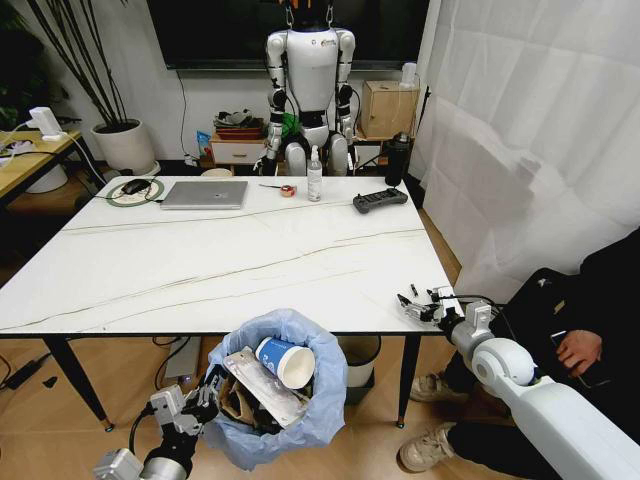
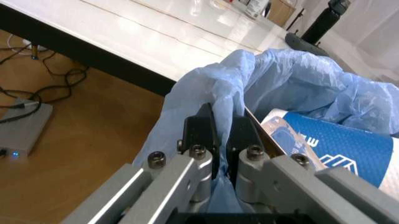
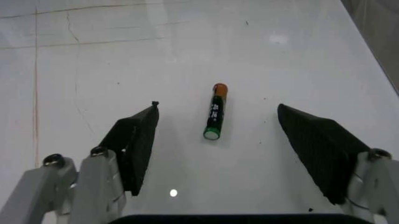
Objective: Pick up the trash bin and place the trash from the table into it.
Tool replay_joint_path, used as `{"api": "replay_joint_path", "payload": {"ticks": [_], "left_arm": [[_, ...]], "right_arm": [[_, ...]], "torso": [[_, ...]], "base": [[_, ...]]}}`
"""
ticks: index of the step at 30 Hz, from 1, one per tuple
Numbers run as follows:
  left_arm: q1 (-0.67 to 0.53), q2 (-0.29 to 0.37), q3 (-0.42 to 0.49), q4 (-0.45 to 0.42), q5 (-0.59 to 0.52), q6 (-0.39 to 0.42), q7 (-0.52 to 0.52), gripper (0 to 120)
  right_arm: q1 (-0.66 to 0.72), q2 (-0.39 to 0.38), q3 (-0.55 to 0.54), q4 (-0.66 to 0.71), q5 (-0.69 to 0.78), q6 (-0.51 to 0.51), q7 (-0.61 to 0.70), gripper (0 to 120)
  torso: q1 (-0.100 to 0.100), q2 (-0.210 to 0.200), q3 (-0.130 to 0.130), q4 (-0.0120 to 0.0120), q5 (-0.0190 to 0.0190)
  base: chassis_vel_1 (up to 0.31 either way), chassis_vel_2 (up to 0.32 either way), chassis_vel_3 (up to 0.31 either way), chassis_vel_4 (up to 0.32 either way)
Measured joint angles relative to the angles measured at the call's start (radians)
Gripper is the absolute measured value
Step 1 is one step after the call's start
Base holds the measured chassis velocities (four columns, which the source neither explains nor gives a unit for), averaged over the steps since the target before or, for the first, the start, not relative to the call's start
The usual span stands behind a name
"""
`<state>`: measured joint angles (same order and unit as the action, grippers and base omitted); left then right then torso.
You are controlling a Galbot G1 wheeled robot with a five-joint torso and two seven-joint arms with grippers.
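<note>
The left tool [image 2: 221, 135] is pinched on the blue bag rim of the trash bin [image 1: 318, 405], held below the near edge of the bench [image 1: 220, 265]. A blue-and-white paper cup [image 1: 285, 360] with unreadable white lettering lies inside. The right tool [image 3: 218, 149] gapes wide over a green-and-orange battery [image 3: 215, 112] near the bench's near right corner, bare top around it

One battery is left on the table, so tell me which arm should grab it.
Right, probably. The right gripper hangs open over the battery on the table, a finger on each side. The left gripper is shut on the trash bin bag below the table edge.
</note>
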<state>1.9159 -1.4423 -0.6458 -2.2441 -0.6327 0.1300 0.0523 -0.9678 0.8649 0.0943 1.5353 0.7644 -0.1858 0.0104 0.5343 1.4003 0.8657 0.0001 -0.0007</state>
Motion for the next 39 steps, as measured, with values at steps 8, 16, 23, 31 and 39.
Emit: {"api": "replay_joint_path", "payload": {"ticks": [8,16,23,31,39], "left_arm": [[-0.002,0.000,0.000,0.002,0.001,-0.001,0.000,0],[-0.007,0.002,-0.001,0.007,-0.002,-0.001,0.000,0],[-0.011,0.004,-0.001,0.012,-0.008,-0.001,-0.001,0],[-0.015,0.010,-0.001,0.019,-0.018,0.000,-0.002,0],[-0.016,0.011,-0.003,0.016,-0.020,0.005,-0.004,0]], "right_arm": [[-0.008,-0.003,-0.007,0.006,-0.005,0.002,0.001,41],[-0.004,-0.002,-0.028,0.011,-0.011,0.002,0.006,11],[-0.002,-0.001,-0.037,0.009,-0.020,0.002,0.008,0],[-0.030,-0.001,0.039,0.160,0.059,0.034,-0.030,0],[-0.031,-0.024,-0.036,0.542,0.229,0.091,-0.123,0]], "torso": [[0.000,0.000,0.000,-0.0001,0.0005],[0.000,0.000,0.000,0.0000,0.0006],[0.000,0.000,0.000,0.0001,0.0005],[0.001,-0.001,0.001,0.0002,0.0017],[0.000,0.000,0.000,0.0003,-0.0001]], "base": [[0.000,0.000,0.000,0.000],[0.000,0.000,0.000,0.000],[0.000,0.000,0.000,0.000],[0.000,0.000,0.000,0.000],[0.000,0.000,0.000,0.000]]}}
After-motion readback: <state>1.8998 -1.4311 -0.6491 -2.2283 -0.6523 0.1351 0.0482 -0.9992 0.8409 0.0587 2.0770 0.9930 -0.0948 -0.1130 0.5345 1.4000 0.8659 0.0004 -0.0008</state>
